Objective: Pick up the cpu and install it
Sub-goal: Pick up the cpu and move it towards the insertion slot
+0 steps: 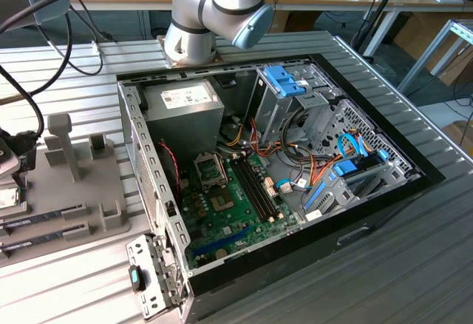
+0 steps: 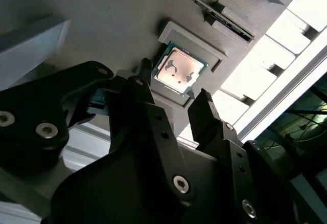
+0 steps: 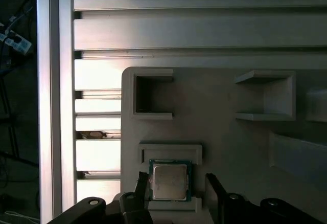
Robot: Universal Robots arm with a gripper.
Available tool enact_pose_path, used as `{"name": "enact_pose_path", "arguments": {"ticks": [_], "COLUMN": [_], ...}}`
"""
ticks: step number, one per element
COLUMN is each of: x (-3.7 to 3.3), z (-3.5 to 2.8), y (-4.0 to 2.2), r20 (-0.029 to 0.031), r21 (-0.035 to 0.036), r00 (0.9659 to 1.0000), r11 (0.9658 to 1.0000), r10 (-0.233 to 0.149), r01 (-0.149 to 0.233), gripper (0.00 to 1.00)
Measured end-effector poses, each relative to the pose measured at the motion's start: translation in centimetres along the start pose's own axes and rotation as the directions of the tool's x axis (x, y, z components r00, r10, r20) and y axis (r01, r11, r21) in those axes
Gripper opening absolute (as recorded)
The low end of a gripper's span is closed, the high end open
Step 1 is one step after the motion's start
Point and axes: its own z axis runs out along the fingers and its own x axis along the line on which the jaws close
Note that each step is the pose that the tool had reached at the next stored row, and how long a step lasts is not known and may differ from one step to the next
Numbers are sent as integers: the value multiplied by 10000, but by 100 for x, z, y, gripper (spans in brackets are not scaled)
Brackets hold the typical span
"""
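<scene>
The cpu [image 3: 170, 181] is a small square chip with a silver top and green rim, lying flat in a recess of the grey holder tray [image 3: 219, 142]. In both wrist views my gripper [image 3: 178, 188] hangs just above it, open, with one black finger [image 3: 141, 185] close beside one edge and the other finger [image 3: 214, 188] a little way off the opposite edge. The same chip [image 2: 179, 70] sits between the fingers [image 2: 204, 111] in the second wrist view. Nothing is held. The open metal socket [image 1: 209, 169] lies on the green motherboard [image 1: 236, 206].
The open computer case [image 1: 281, 161] fills the middle of the ribbed metal table [image 1: 414, 250], with a power-supply box [image 1: 183, 106], cables and drive cages inside. The grey tray [image 1: 74, 183] at the exterior view's left also holds long memory sticks [image 1: 41, 217]. The arm's base [image 1: 199, 21] stands behind the case.
</scene>
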Motion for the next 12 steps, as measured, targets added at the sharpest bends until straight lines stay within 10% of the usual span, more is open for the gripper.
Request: {"name": "enact_pose_path", "arguments": {"ticks": [12], "x": [22], "z": [169], "y": [-57], "r20": [1], "r21": [-1], "r00": [10000], "r11": [10000], "r10": [-44], "r01": [44], "gripper": [56]}}
